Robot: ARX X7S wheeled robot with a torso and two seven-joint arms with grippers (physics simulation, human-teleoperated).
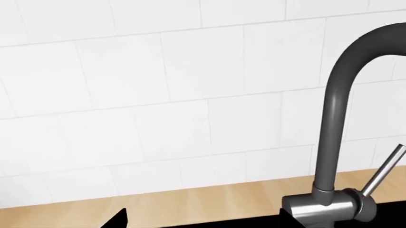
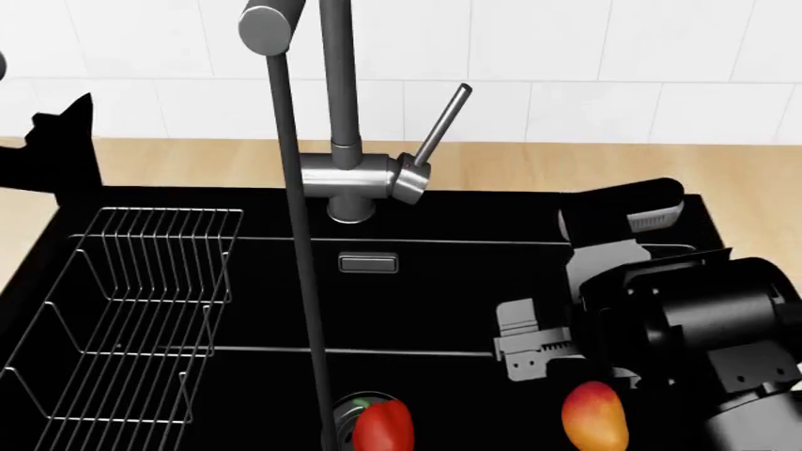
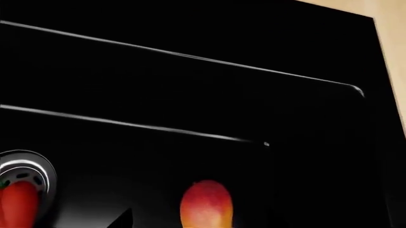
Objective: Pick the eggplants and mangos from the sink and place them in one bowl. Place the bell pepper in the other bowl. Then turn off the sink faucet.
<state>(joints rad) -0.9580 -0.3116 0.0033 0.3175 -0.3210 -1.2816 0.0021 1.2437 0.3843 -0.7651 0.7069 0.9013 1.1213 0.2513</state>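
Right hand [image 2: 570,287] hangs spread wide and empty inside the sink [image 2: 439,301], poised for the mango [image 2: 594,416] lying just below it on the basin floor, the bell pepper [image 2: 383,425] off beside the drain.

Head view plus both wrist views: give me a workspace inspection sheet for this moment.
Surface: wooden counter around the black sink.
Job's things: mango and bell pepper lie on the sink floor, the pepper at the drain; faucet lever slants up; eggplant and bowls not in view.
Clutter: wire rack inside the sink.
Grippers: right gripper open inside the sink, behind the mango; left gripper raised by the counter, state unclear.
Cables: nothing seen.
Surroundings: white tiled wall.
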